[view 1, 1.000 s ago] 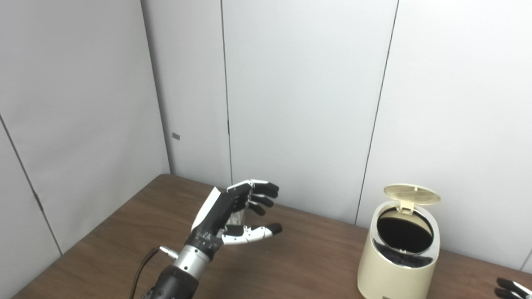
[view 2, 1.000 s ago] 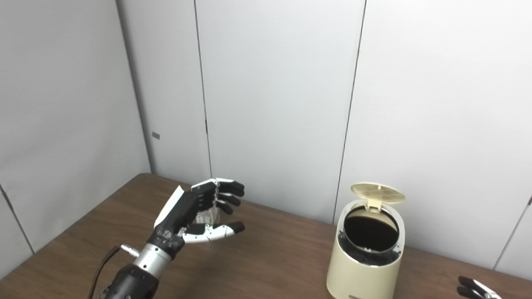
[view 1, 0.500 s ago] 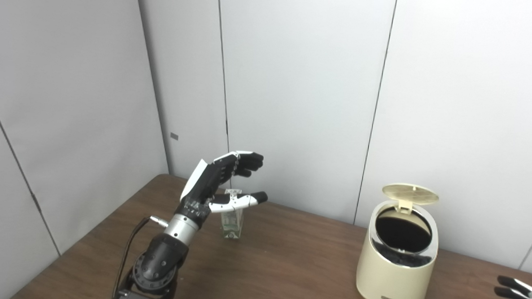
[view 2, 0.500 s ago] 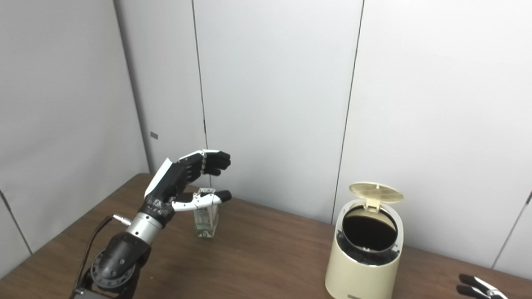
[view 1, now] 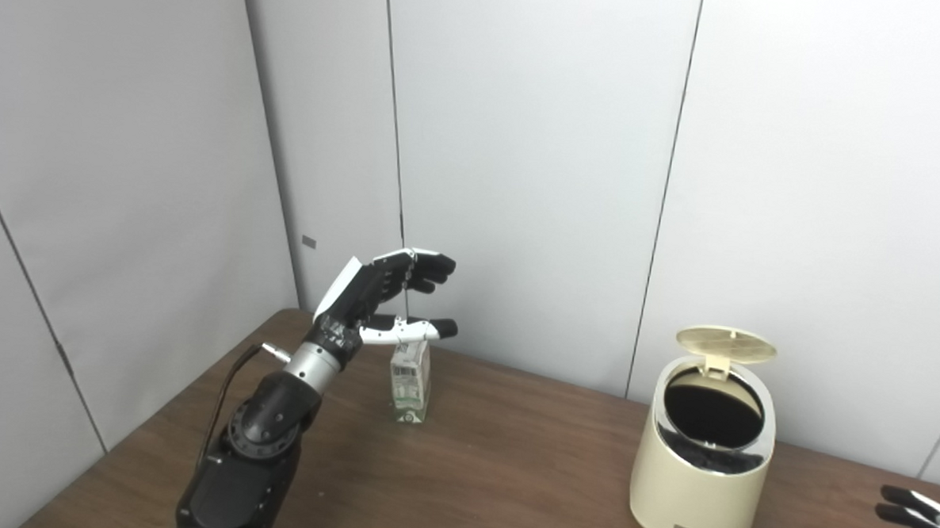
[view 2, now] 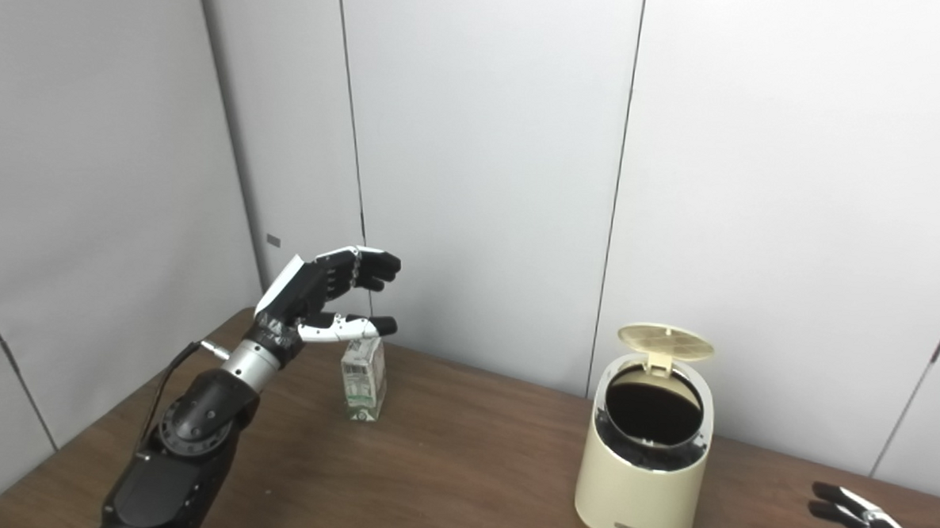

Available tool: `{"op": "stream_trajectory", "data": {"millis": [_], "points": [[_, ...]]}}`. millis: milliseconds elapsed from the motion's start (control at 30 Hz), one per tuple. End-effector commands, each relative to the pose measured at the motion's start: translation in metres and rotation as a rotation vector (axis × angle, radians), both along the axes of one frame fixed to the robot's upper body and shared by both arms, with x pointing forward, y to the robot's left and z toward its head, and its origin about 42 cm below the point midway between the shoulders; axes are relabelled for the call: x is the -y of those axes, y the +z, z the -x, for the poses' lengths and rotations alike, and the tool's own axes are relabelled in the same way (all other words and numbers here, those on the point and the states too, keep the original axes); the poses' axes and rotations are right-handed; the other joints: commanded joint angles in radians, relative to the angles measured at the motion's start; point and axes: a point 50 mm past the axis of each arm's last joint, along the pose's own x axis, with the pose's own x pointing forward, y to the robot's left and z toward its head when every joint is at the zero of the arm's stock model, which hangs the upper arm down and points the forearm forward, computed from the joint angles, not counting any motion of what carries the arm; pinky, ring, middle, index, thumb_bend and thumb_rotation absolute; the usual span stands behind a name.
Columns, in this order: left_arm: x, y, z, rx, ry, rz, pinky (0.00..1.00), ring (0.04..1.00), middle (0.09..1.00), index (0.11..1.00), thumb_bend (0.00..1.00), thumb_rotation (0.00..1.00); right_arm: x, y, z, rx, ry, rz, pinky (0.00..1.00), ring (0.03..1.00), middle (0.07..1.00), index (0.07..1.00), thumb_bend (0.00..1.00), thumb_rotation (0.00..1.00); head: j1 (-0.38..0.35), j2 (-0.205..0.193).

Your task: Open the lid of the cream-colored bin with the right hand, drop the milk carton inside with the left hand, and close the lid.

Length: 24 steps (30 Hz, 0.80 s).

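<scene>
Table space in front of you holds two task items, well apart: the cream-colored bin at the right and the milk carton at the left rear, near the wall panels. The bin's lid stands raised on its rear hinge and the dark opening faces you, so judge the opening step complete and treat the carton pickup as the step in hand.

Your left hand hovers above the carton, with the fingers curled but apart from the thumb and nothing held. The thumb crosses just over the carton's top; whether it touches cannot be determined from either view.

To perform the grasp well:
1. Lower the hand until fingers and thumb bracket the carton's side walls, not its folded top.
2. Keep the carton upright; it is narrow and probably light, so a sideways nudge could tip it.
3. Close evenly from both sides before lifting.

Your right hand rests at the lower right edge of the frame, fingers spread and empty. Keep it clear of the bin during the transfer.
</scene>
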Motion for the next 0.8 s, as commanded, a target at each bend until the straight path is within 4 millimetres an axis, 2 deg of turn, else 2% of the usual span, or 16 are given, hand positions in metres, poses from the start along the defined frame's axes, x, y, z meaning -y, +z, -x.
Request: {"op": "stream_trajectory", "data": {"millis": [0,133,267,467,767], "points": [[-0.010,0.031,-0.008,0.083,0.010,-0.037,0.76,0.778,0.790,0.800,0.89,0.33,0.002,0.022,-0.002,0.091,0.006,0.020,0.39,0.679,0.809,0.821,0.93,0.33,-0.003,0.000],[-0.019,0.024,-0.014,0.053,0.043,-0.020,0.77,0.795,0.811,0.807,0.89,0.32,0.003,0.021,0.000,0.079,0.006,0.022,0.38,0.677,0.815,0.823,0.93,0.33,-0.007,0.001],[-0.026,0.020,-0.019,0.029,0.061,-0.007,0.78,0.807,0.819,0.807,0.84,0.27,0.004,0.022,0.001,0.077,0.004,0.026,0.38,0.673,0.807,0.818,0.94,0.32,-0.016,0.003],[-0.034,0.012,-0.025,-0.001,0.071,0.005,0.77,0.811,0.818,0.801,0.80,0.27,0.007,0.022,0.003,0.068,-0.006,0.026,0.38,0.670,0.812,0.818,0.95,0.32,-0.029,0.006],[-0.040,-0.003,-0.033,-0.043,0.100,0.058,0.81,0.832,0.828,0.788,0.75,0.15,0.010,0.024,0.005,0.057,-0.003,0.031,0.41,0.687,0.824,0.828,0.91,0.25,-0.037,0.009]]}}
